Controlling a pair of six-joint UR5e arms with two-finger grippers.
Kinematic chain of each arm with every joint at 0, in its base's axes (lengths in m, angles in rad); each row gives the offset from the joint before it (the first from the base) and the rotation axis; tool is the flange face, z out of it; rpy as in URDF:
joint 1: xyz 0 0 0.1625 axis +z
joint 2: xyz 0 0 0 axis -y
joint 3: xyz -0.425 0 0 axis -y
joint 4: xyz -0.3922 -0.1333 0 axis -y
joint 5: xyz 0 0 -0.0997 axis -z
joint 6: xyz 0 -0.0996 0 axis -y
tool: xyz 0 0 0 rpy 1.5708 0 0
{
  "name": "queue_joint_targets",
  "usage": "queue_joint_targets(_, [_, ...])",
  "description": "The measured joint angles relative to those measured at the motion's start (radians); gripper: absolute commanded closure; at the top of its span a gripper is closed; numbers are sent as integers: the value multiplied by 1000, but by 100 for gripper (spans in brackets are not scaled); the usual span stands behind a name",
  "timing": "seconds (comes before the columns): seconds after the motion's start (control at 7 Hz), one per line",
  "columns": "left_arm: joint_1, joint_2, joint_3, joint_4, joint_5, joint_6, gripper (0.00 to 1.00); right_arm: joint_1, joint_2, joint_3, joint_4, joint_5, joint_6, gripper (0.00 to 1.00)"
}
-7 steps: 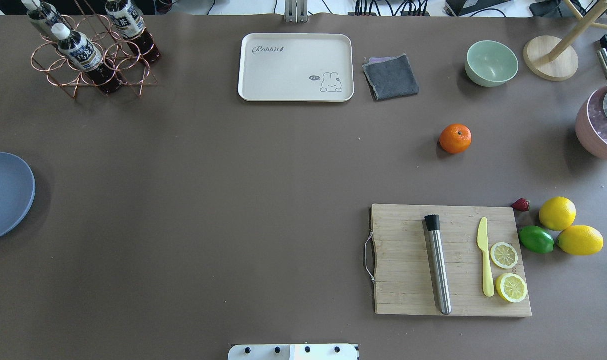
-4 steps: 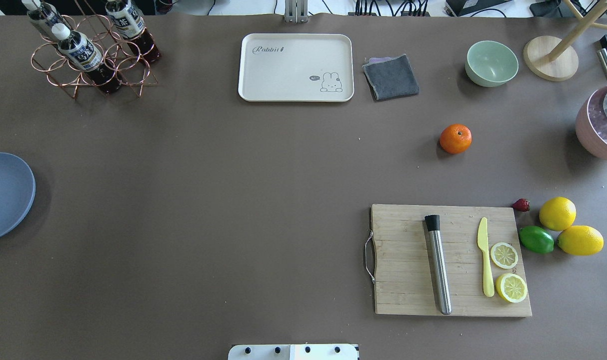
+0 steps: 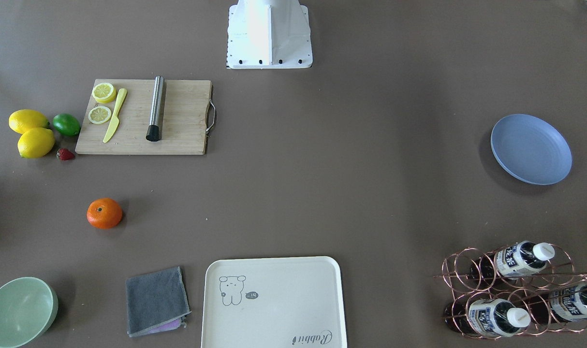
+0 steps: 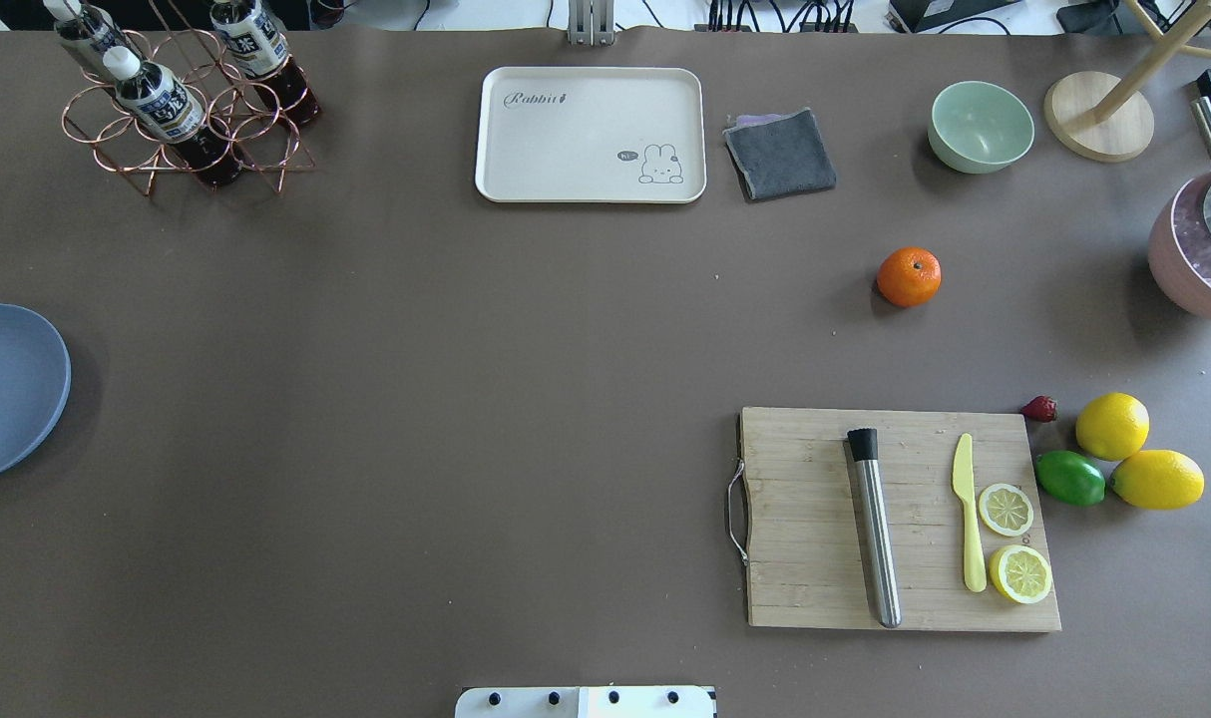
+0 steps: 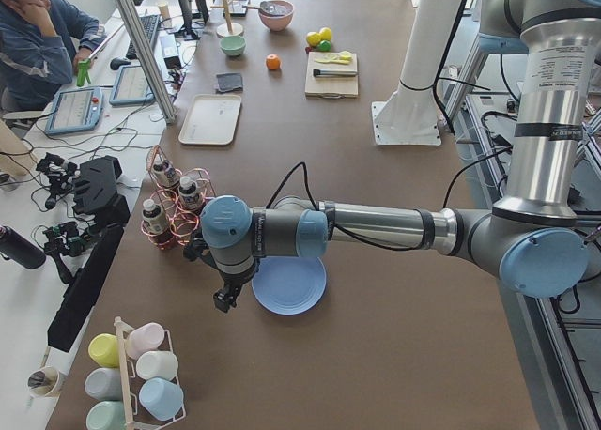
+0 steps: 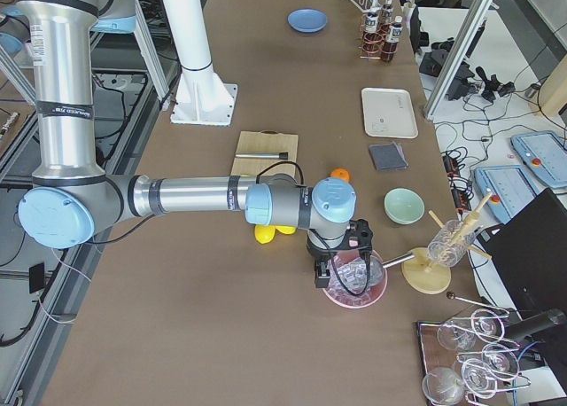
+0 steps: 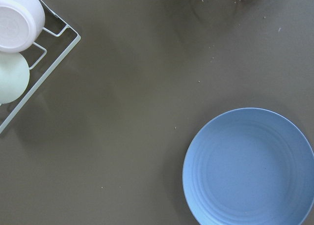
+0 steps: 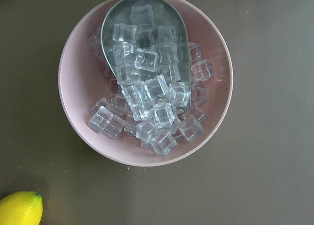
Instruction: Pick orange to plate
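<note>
Small round bright-orange fruit (image 4: 909,276) lies alone on brown table (image 4: 466,349); matte light-blue round plate (image 3: 531,149) well apart, at robot's left end. Pick not yet begun. Right gripper (image 6: 330,275) hovers over pink ice bowl (image 8: 66,72), left gripper (image 5: 225,299) near plate; both are open. Next move likely: left arm reaches fruit, fingers straddling it.

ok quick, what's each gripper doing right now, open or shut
left gripper: open
right gripper: open
</note>
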State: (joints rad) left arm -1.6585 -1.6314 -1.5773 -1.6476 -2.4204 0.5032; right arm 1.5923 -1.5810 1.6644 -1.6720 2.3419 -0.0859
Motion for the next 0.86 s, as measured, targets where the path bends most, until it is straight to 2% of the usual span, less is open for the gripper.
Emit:
queue_joint_targets(0.43, [1, -7, 45, -49, -70, 1, 1, 0, -1, 0, 0, 0, 0, 0])
queue_joint_targets(0.86, [12, 18, 59, -74, -73, -110, 2, 0, -5, 0, 0, 5, 0, 0])
